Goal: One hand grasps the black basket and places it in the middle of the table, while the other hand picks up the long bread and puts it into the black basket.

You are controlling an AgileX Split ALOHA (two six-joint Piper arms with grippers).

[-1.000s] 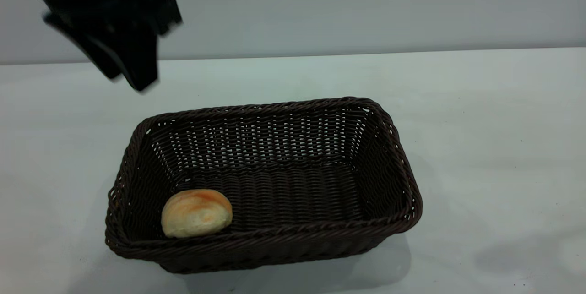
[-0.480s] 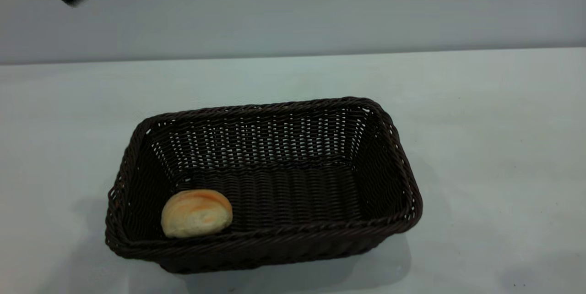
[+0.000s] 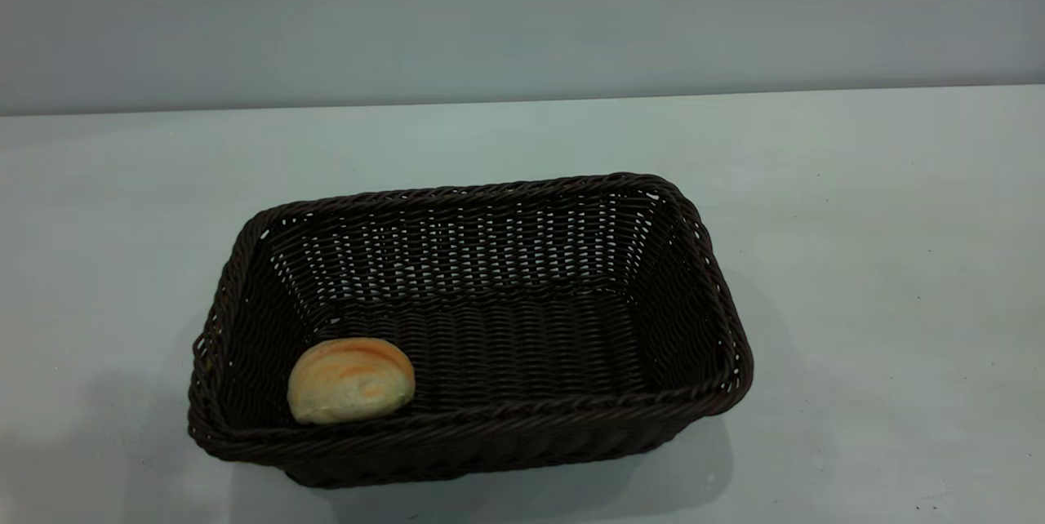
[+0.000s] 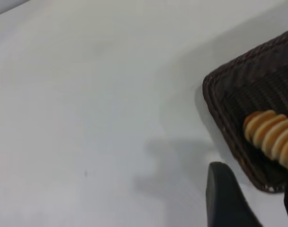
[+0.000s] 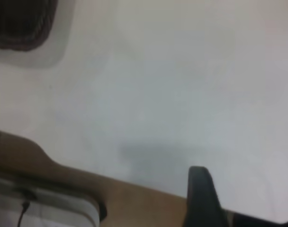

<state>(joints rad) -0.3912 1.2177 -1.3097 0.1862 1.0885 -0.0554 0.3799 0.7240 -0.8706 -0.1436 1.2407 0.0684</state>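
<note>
The wide white-grey table [image 3: 857,206] carries the large rectangular dark woven wicker basket [image 3: 465,459] at its middle. The small golden ridged long bread [image 3: 351,381] lies in the basket's near-left corner, long axis running near to far. Both grippers are clear of it; their fingers are part open.

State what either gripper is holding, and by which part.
Nothing is held: the long bread lies free inside the black basket, and both grippers are clear of them.

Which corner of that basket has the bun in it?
The exterior view's near-left corner of the black basket holds the long bread; the other three hold nothing.
</note>
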